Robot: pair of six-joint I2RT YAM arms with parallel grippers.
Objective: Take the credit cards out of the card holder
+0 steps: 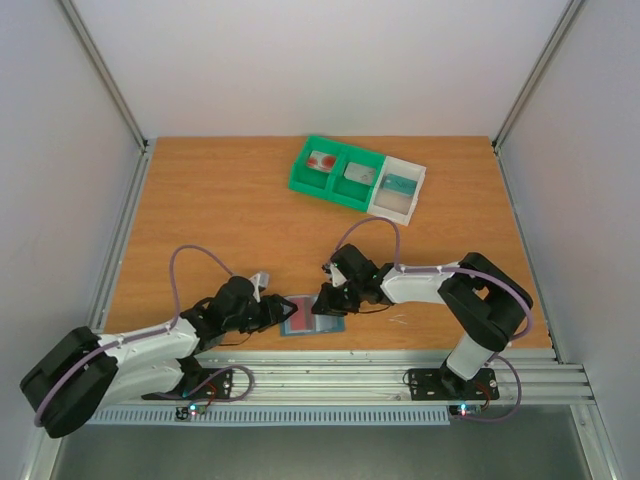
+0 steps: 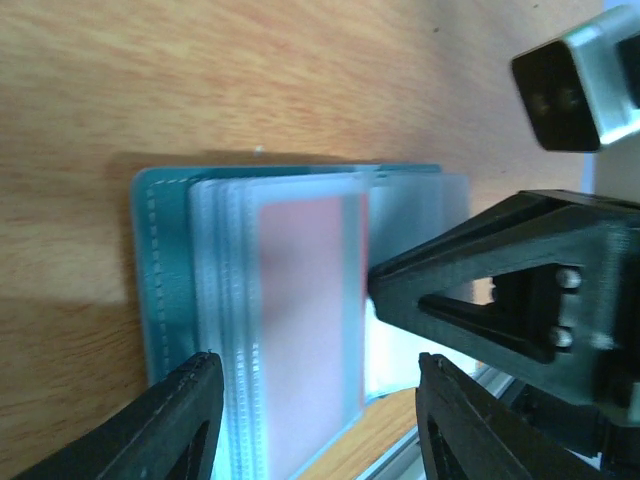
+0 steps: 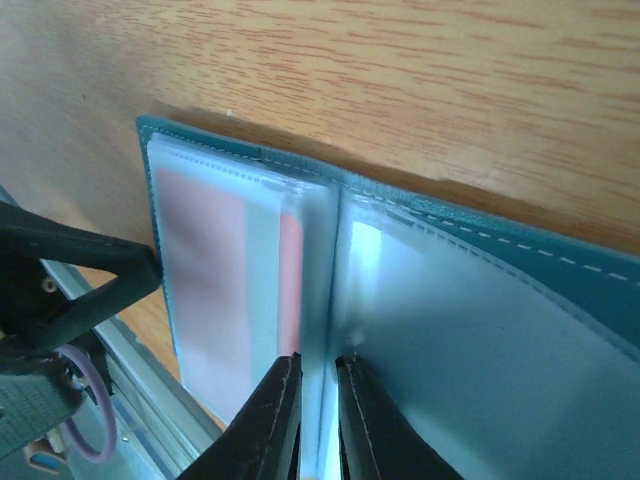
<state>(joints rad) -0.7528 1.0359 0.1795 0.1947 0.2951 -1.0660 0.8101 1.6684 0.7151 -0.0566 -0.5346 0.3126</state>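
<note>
The card holder (image 1: 303, 326) lies spread open near the table's front edge, its teal cover (image 2: 160, 270) under a stack of clear sleeves. A pink-red credit card (image 2: 305, 300) sits inside the top sleeve and also shows in the right wrist view (image 3: 200, 260). My left gripper (image 2: 320, 420) is open, its fingers standing on either side of that sleeve stack. My right gripper (image 3: 318, 420) is shut on a clear sleeve leaf at the holder's fold (image 3: 335, 250). At the back lie a white credit card with red marks (image 1: 322, 161), a grey one (image 1: 358, 173) and a teal one (image 1: 398, 186).
The green tray (image 1: 300, 182) and its white compartment (image 1: 392, 207) stand at the back of the table. An aluminium rail (image 1: 400, 365) runs just beyond the holder's near edge. The two grippers (image 1: 283, 312) (image 1: 322, 303) are close together over the holder.
</note>
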